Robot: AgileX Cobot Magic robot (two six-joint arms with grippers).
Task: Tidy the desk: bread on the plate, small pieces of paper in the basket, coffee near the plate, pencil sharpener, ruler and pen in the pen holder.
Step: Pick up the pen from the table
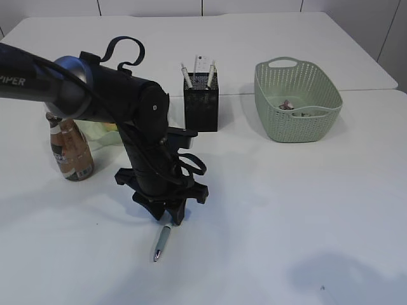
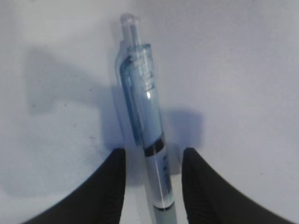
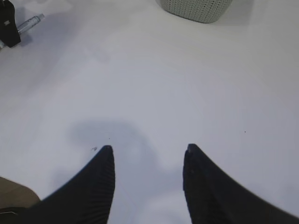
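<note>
The left arm reaches in from the left and bends steeply down, its left gripper (image 2: 153,161) low over the desk (image 1: 305,210). Its two fingers (image 2: 110,179) straddle the pen (image 2: 148,135), which lies flat between them with narrow gaps on both sides; whether they grip it I cannot tell. The right gripper (image 3: 148,156) hovers over bare desk, fingers parted with nothing between them. Beyond the left fingers stand the pen holder (image 1: 201,101) and, further right, the basket (image 1: 297,101).

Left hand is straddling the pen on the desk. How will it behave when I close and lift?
The pen looks rigid, light. Its round, glossy barrel may roll or slip; the clip might limit rolling. The left hand sits near the pen's middle, so it should stay fairly level.
</note>
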